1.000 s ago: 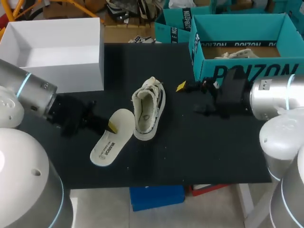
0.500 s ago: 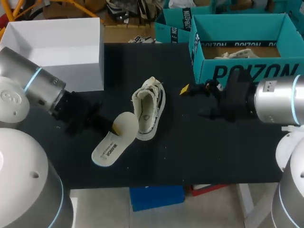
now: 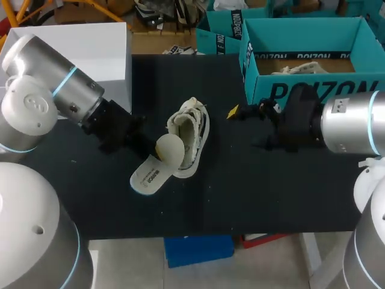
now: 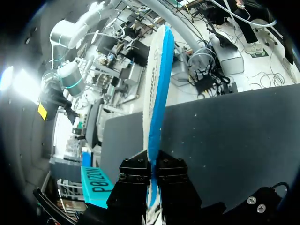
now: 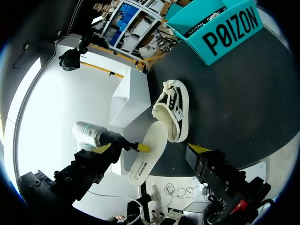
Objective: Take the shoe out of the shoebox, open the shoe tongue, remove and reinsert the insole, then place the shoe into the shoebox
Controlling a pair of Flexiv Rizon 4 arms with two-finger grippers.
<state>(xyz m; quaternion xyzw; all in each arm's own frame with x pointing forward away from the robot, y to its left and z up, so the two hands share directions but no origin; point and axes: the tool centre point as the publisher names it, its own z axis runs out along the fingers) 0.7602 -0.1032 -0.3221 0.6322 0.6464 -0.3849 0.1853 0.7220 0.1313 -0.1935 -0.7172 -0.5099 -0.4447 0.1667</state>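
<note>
We grip the cream foam insole (image 3: 157, 168) in our left gripper (image 4: 152, 185), its toe at the white canvas shoe's (image 3: 189, 135) edge. Our right gripper (image 5: 151, 148) hangs spread near the teal cardboard shoebox (image 3: 313, 90), apart from the shoe.

Even overhead light falls on the matte black counter (image 3: 240, 192), which gives back almost no sheen, so the pale shoe (image 3: 189, 135) and the insole (image 3: 157, 168) leaning on it stand out strongly. Shadows around the shoe are lost in the dark surface. Behind and left of the shoe, the white box (image 3: 78, 60) is bright, nearly washed out.
</note>
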